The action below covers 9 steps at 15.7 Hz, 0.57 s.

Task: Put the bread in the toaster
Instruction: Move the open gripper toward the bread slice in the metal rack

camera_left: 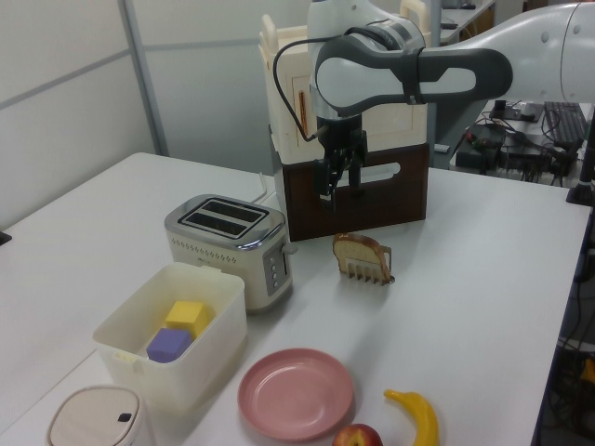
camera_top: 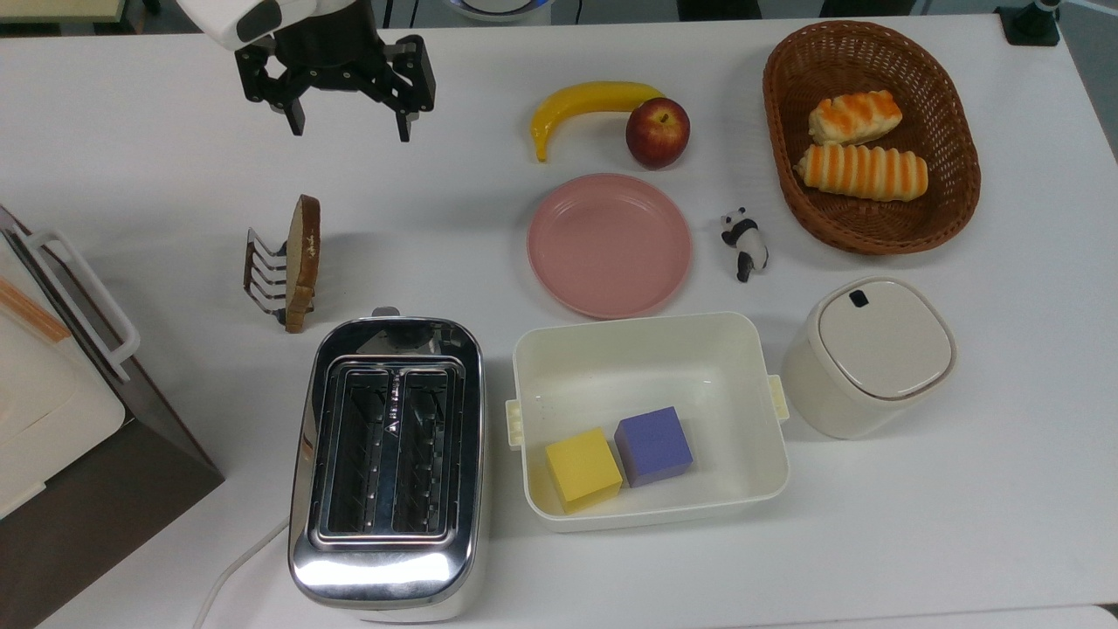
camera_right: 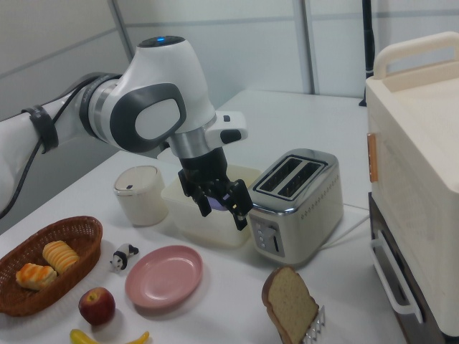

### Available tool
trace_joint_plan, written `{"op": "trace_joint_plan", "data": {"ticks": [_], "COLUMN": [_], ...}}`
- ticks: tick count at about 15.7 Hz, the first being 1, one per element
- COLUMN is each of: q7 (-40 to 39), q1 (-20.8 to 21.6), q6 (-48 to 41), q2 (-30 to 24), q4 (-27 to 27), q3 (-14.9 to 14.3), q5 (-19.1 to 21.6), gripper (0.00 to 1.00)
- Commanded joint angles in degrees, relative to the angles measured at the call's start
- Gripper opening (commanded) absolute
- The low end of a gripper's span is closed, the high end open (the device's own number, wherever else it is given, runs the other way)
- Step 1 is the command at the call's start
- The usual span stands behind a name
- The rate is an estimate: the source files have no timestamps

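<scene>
The chrome toaster (camera_top: 387,463) sits nearest on the white table (camera_top: 961,524), a glossy rounded box with two dark wire-lined slots empty, lying past the bread on the far side from the fingers. Between it and the fingers, the bread (camera_top: 305,259) stands on edge in the small wire rack (camera_top: 266,278), a thin tan slice with a dark crust, lower in the top view than the gripper (camera_top: 349,131). Farthest back, the black fingers hang spread apart and empty above the table, so I judge this the approach: next they must drop over the slice and pinch its flat faces.
</scene>
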Motion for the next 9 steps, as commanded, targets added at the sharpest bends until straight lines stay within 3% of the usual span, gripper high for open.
{"op": "trace_joint_plan", "data": {"ticks": [1, 9], "q7": [-1.18, -1.03], "q1": [0.85, 0.85], "q6": [-1.87, -2.05], "q2": [-1.0, -1.0], "q4": [-0.52, -0.52], "q3": [-0.43, -0.43], "q5": [-3.46, -3.48], "gripper": [1.0, 1.0]}}
